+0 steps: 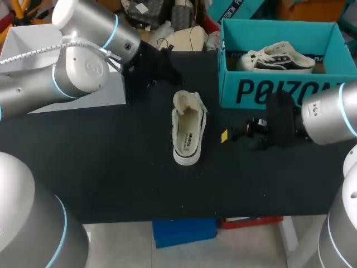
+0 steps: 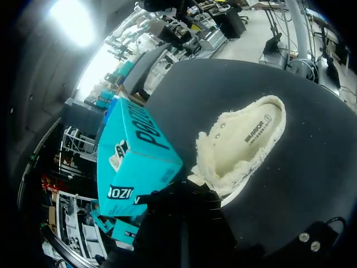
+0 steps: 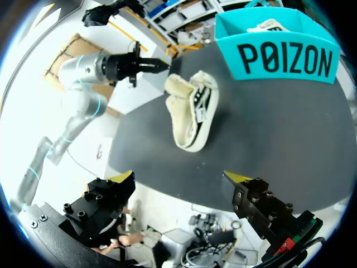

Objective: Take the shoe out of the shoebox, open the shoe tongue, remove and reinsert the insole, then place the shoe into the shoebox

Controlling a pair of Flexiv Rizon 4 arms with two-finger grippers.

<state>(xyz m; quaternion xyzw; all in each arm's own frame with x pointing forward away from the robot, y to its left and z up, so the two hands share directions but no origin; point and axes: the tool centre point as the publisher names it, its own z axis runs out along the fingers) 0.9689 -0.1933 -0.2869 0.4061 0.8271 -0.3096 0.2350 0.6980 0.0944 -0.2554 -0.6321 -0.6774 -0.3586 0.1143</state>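
A cream shoe (image 1: 188,131) lies alone in the middle of the black table, opening up, its insole showing inside and its fuzzy tongue end toward the back. The teal shoebox (image 1: 279,89) stands at the back right. My left gripper (image 1: 170,72) hangs shut and empty behind the shoe's tongue end. In the left wrist view the shoe (image 2: 245,142) lies just ahead of the dark fingers, beside the shoebox (image 2: 134,162). My right gripper (image 1: 227,135) stands open and empty to the right of the shoe. In the right wrist view (image 3: 181,177) the shoe (image 3: 192,109) is ahead of its yellow tips.
A second, dark-and-white shoe (image 1: 276,58) lies inside the shoebox. A white box (image 1: 33,47) sits at the back left under my left arm (image 3: 83,70). The table's front edge runs well in front of my right gripper.
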